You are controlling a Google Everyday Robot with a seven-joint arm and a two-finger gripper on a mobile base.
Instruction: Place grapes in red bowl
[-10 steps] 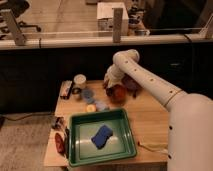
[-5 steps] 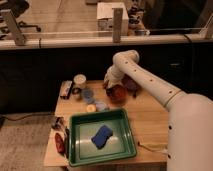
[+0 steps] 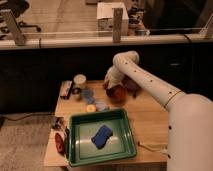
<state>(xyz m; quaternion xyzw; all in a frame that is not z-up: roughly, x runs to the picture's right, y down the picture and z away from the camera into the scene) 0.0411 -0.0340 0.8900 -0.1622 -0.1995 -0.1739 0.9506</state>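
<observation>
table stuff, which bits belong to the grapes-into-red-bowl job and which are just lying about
Job:
- round orange-red bowl
- gripper, at that bowl's far-left rim
- grapes: cannot make them out

Lying about:
- green rectangular tray
- blue sponge inside it
- white cup
- dark purple bowl, behind the arm

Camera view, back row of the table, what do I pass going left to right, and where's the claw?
Dark packet → white cup → claw, hanging over the left edge of the red bowl → purple bowl, partly hidden behind the arm.
</observation>
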